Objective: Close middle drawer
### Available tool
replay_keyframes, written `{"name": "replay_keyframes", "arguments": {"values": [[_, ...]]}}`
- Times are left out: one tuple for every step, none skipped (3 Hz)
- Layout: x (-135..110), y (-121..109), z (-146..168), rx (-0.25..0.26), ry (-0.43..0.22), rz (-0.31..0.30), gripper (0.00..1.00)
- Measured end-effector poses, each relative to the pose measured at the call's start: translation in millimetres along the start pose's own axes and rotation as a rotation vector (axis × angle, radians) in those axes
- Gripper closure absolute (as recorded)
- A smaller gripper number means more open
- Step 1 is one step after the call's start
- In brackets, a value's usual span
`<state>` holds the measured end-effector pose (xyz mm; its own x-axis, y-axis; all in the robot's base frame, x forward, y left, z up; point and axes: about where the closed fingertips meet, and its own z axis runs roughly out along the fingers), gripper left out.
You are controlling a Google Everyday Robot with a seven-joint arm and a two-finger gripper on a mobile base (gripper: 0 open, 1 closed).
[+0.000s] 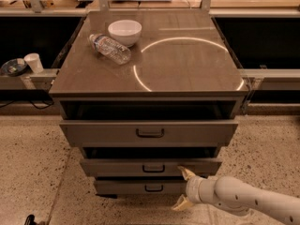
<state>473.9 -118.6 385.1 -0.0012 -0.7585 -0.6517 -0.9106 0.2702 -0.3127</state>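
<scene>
Below, cream pincer spread, upper tip at flat grey-brown metal front of middle drawer, ajar

My tool, down by the middle drawer front, kinda hides the right end of the bottom drawer; my arm gets cut off bottom-right.

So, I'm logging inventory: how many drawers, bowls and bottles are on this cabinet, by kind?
Grey-brown metal drawers: 3, top drawer, middle drawer, bottom drawer
White round bowl: 1
Clear plastic bottle: 1
Total: 5, besides the cream gripper, open, at the middle drawer's front
</scene>
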Motion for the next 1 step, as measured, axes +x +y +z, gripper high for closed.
{"name": "replay_keyframes", "arguments": {"values": [[0.0, 0.0, 0.0, 0.000, 0.000, 0.000, 0.00]]}}
